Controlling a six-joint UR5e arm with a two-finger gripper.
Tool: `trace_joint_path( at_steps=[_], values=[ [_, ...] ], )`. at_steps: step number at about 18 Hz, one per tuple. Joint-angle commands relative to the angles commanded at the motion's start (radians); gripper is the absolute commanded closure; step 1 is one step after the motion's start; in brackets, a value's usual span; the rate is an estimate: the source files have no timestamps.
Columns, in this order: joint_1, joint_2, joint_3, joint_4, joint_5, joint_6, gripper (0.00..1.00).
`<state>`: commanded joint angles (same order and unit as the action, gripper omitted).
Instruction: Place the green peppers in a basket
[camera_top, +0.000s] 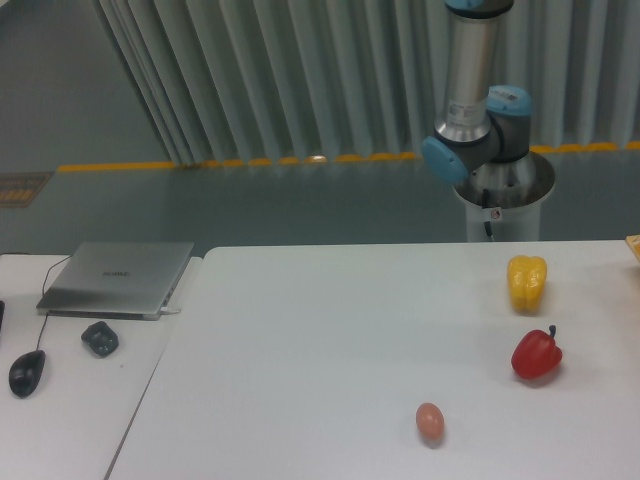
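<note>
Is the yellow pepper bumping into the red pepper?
Apart. The fixed camera shows a strip of bare white table between the glossy yellow bell pepper and the shiny red bell pepper in front of it.

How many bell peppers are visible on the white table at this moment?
2. The glossy yellow bell pepper lies near the table's back edge, and the glossy red bell pepper lies just in front of it, nearer the camera. No green pepper is visible; one may be outside the frame.

Yellow pepper (527, 283), red pepper (536, 353), egg (430, 421) well apart on table (320, 330).
</note>
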<state>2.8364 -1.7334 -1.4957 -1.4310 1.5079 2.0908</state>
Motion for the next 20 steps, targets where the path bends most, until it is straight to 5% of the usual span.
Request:
trace_joint_path(
  at_steps=[7,20],
  values=[
    [-0.118,-0.037,0.0,-0.006,0.087,-0.018,0.0],
    [-0.146,-0.064,0.0,-0.002,0.097,-0.021,0.0]
  ],
)
